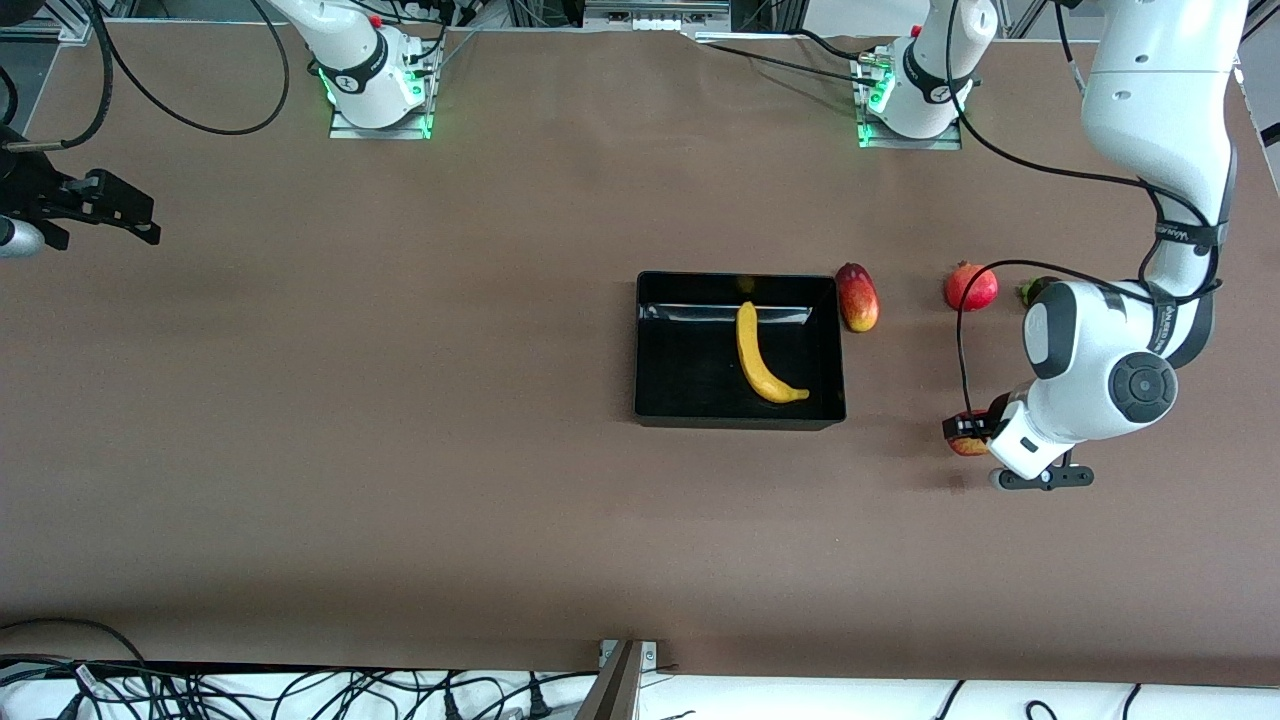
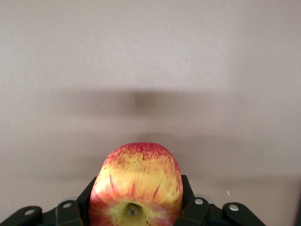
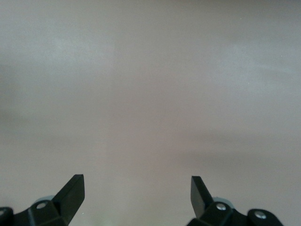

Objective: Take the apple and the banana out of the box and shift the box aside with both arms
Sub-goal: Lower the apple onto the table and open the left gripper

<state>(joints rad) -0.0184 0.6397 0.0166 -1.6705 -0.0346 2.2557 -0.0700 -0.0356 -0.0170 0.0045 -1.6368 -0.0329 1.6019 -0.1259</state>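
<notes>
Left gripper (image 1: 968, 432) clamped on apple (image 2: 136, 186), over bare table toward the left arm's end from box (image 1: 648, 345). Banana (image 1: 762, 356) in box, long axis running toward camera. Right gripper (image 3: 136, 193) wide open, empty, waiting.

The front camera looks steeply down from high across the worktop (image 1: 400, 480), facing both arm bases. Each wrist camera looks out between its own pincer's fingers, the left onto the held apple, the right onto bare worktop. The left wrist view shares with the front view the apple (image 2: 136, 186), well apart from the box (image 1: 740, 345).
</notes>
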